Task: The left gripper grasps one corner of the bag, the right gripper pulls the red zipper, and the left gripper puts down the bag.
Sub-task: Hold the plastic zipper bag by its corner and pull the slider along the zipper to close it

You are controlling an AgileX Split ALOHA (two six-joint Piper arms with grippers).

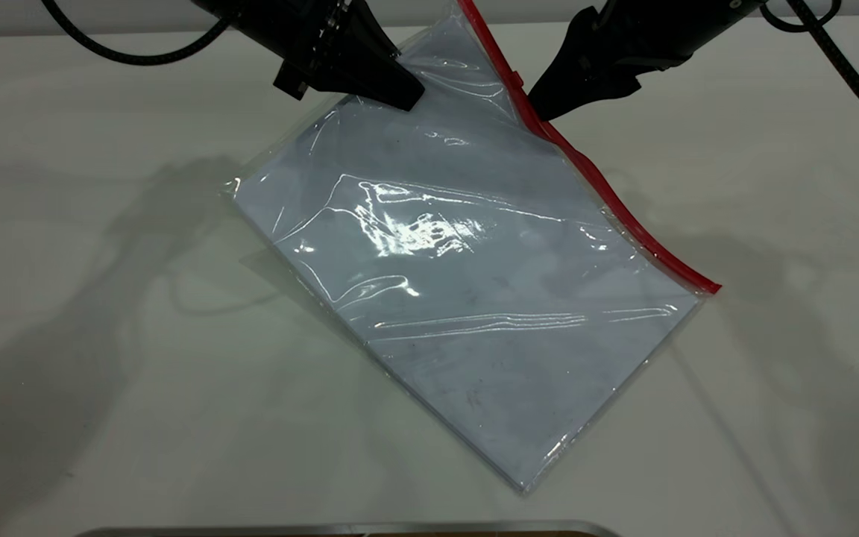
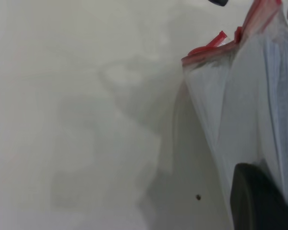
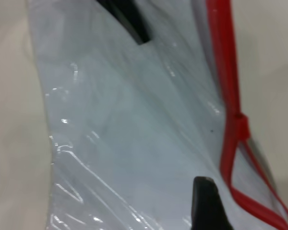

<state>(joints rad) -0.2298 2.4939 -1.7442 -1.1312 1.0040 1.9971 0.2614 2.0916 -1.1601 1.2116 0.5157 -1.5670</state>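
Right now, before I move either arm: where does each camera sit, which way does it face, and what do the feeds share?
Exterior view: in front of the rig, angled down at the table; shows the left gripper on the raised bag and the right gripper at the red zipper.
Left wrist view: on the left arm, facing the hanging bag; one own finger shows.
Right wrist view: on the right arm, facing the zipper's slider; one own fingertip shows.
Shared: bag and red zipper appear in all three.
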